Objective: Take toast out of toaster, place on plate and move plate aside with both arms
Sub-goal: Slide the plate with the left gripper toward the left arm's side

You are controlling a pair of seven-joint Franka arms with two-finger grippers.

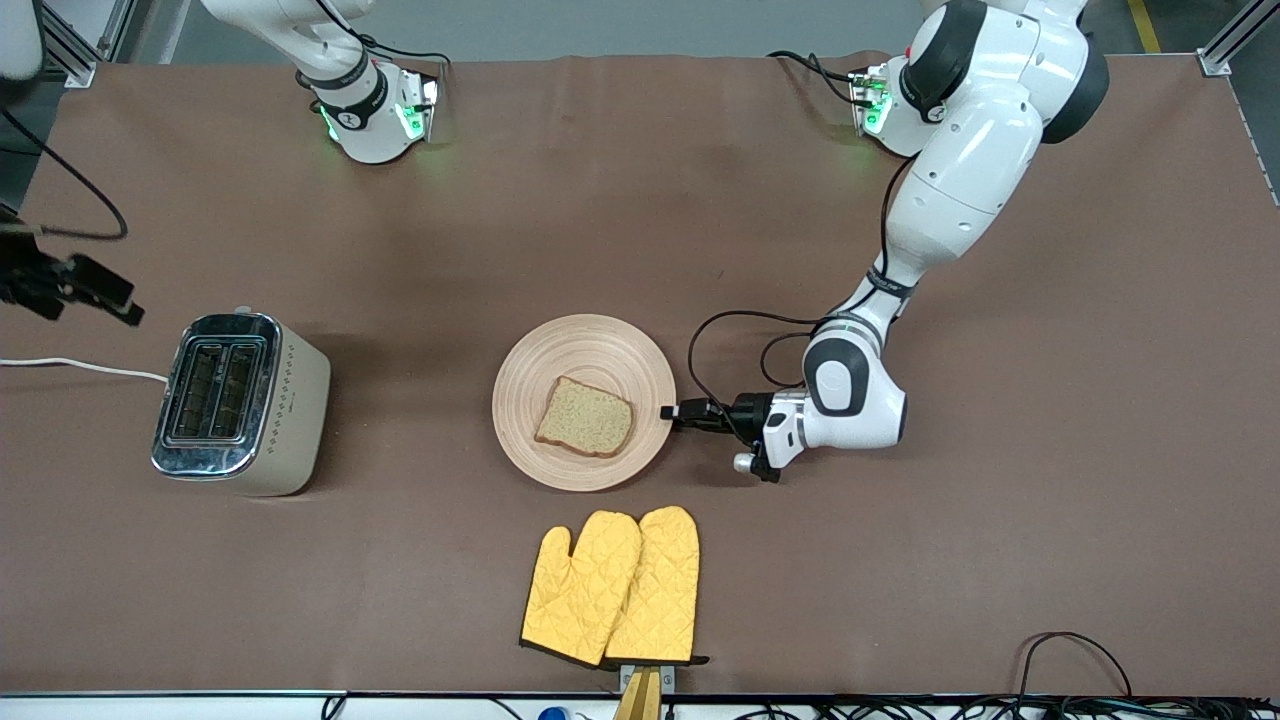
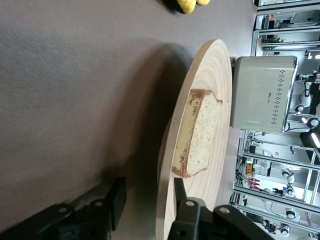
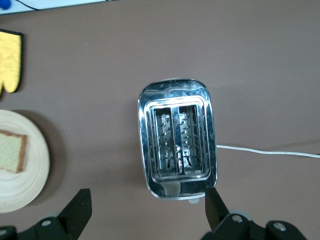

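The toast (image 1: 585, 418) lies flat on the round wooden plate (image 1: 590, 345) at the middle of the table. My left gripper (image 1: 672, 412) is low at the plate's rim on the side toward the left arm's end. In the left wrist view the gripper (image 2: 148, 197) is open, one finger over the plate (image 2: 220, 75) and one under its rim, with the toast (image 2: 200, 132) just ahead. My right gripper (image 1: 100, 290) hangs open and empty in the air by the toaster. The right wrist view shows this gripper (image 3: 146, 207) wide open, the plate (image 3: 25, 190) and the toast (image 3: 12, 150).
A silver and cream toaster (image 1: 240, 400) with two empty slots stands toward the right arm's end, also in the wrist views (image 2: 262, 92) (image 3: 177, 137). Its white cord (image 1: 80, 367) runs off the table. Yellow oven mitts (image 1: 615, 585) lie nearer the camera than the plate.
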